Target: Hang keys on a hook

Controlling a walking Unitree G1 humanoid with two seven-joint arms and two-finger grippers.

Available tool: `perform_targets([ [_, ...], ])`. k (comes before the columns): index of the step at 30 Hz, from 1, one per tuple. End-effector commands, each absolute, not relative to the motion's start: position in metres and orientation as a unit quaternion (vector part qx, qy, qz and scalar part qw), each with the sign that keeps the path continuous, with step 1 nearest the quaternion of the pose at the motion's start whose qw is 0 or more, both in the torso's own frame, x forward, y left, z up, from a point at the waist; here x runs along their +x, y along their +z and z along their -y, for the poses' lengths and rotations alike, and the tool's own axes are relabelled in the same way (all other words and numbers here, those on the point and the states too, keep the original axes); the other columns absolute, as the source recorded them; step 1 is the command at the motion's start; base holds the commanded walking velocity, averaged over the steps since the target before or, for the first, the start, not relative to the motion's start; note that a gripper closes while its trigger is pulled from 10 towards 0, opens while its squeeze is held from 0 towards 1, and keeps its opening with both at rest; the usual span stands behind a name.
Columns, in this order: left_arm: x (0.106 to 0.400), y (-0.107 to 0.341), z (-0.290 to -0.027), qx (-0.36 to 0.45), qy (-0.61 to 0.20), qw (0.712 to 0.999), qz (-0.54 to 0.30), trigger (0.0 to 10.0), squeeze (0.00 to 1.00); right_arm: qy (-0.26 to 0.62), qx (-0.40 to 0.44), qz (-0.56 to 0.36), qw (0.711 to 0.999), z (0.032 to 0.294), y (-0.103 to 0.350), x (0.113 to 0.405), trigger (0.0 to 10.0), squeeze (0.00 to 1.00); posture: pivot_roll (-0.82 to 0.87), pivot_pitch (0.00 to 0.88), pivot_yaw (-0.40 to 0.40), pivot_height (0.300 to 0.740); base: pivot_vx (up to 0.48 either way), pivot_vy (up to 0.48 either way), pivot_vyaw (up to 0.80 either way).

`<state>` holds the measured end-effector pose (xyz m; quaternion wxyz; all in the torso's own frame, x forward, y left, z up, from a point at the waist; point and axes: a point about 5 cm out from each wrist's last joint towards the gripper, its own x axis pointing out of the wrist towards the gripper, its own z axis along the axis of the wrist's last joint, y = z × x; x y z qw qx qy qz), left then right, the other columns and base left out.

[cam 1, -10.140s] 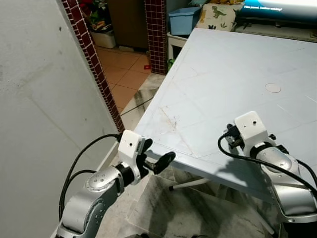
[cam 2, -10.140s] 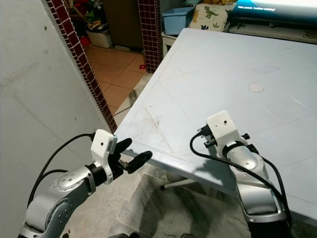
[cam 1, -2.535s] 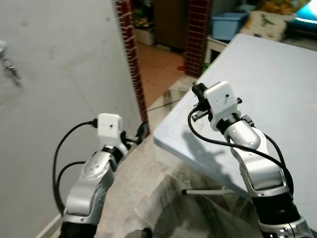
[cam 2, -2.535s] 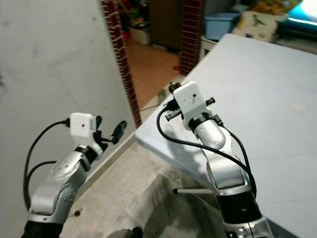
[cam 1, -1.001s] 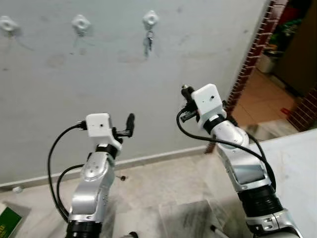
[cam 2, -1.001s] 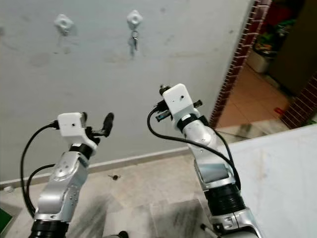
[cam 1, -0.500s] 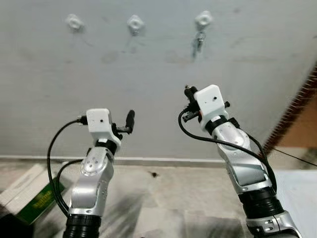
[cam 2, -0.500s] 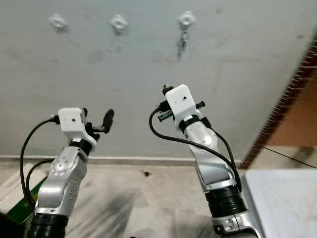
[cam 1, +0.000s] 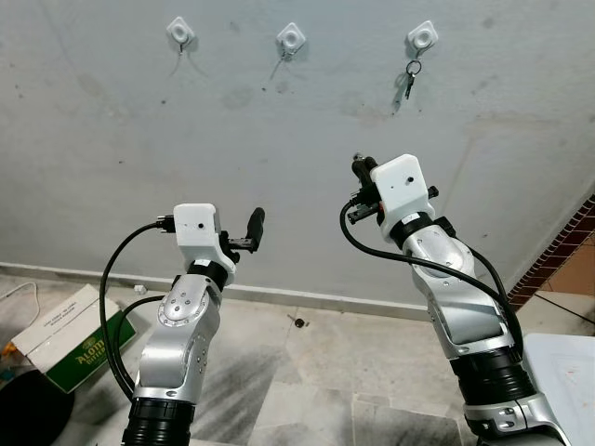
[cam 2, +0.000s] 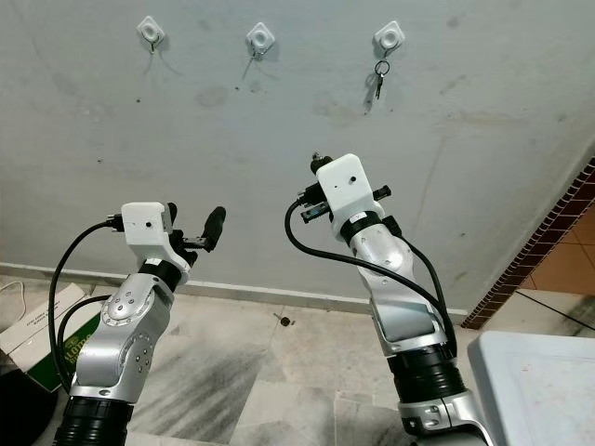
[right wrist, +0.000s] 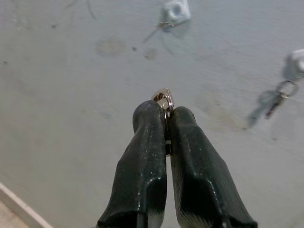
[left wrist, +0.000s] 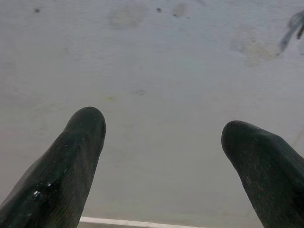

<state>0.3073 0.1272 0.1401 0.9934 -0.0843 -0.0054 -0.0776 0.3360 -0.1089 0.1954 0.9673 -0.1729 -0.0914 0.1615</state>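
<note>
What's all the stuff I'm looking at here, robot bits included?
Hooks: three, white, in a row high on the grey wall.
Hanging key: one, dark, on the rightmost hook.
Box: one, white and green, on the floor at left.
Brick edge: one, dark red, at right.
Table corner: one, white, lower right.
Key ring: one, silver, pinched in the right gripper.
Left gripper: black fingers apart, holding nothing, facing the wall.
Right gripper: black fingers shut, raised toward the hooks.
</note>
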Motion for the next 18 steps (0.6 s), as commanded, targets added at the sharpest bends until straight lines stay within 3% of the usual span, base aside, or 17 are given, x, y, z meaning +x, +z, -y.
perform_targets([
  [1,0.3079,0.1422,-0.1303,-0.085,-0.076,0.993,0.006,10.0,0.00,0.161,-0.172,0.101,0.967,0.1074,0.1999,0.3360,10.0,0.00,-0.04,0.044,0.031,0.740,0.000,0.330,0.00],
  [18,0.3080,0.1411,-0.1274,-0.091,-0.083,0.992,-0.001,10.0,0.00,0.158,-0.170,0.104,0.967,0.1069,0.2020,0.3376,10.0,0.00,-0.04,0.044,0.030,0.740,0.000,0.480,0.00],
])
